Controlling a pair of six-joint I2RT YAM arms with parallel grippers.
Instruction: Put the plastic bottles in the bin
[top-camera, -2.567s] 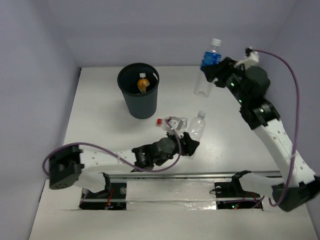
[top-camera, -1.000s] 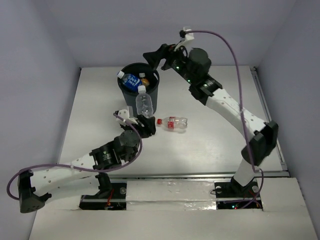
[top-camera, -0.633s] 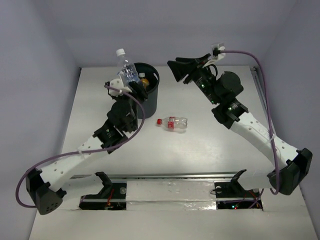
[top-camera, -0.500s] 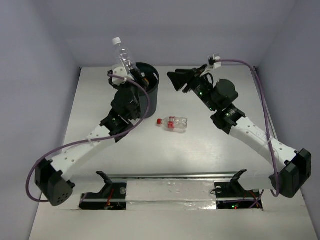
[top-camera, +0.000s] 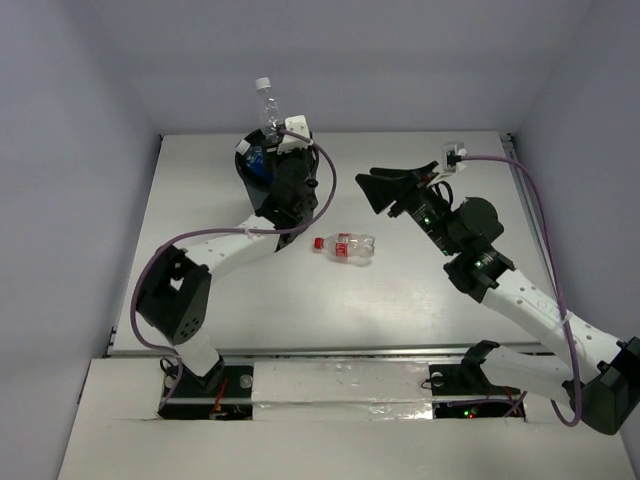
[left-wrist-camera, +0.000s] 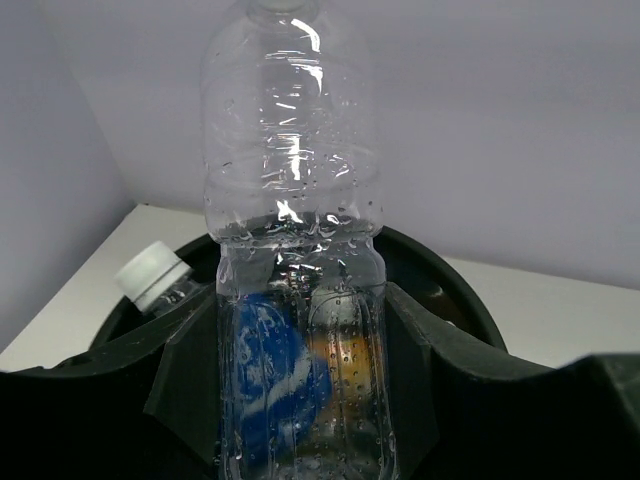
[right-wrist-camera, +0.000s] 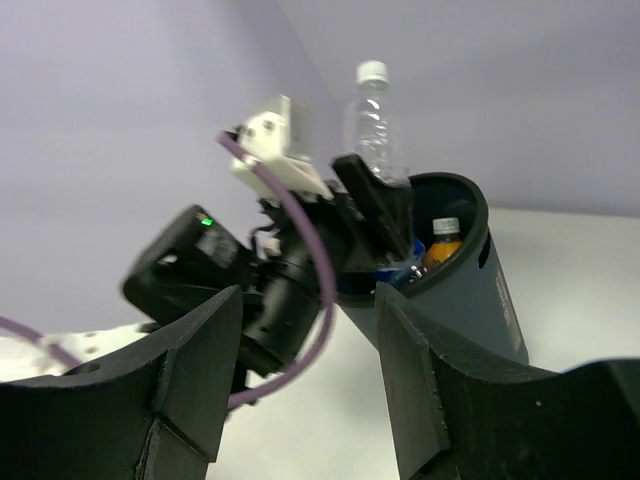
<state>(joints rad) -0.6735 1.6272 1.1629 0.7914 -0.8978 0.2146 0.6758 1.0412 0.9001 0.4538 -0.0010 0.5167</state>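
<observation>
Robot lab test cell: bare lilac walls (top-camera: 70, 150) enclosing plain white table (top-camera: 420, 300).

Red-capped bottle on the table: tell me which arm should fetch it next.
Right. The right gripper is open and empty, off to the right of the red-capped bottle. The left gripper is shut on the plain clear bottle above the bin, so it is busy.

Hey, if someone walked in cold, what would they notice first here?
A clear bottle stands upright in the left hand, right above the black bin at the back of the table. One red-capped bottle lies on its side mid-table, with the right hand open and empty nearby.
</observation>
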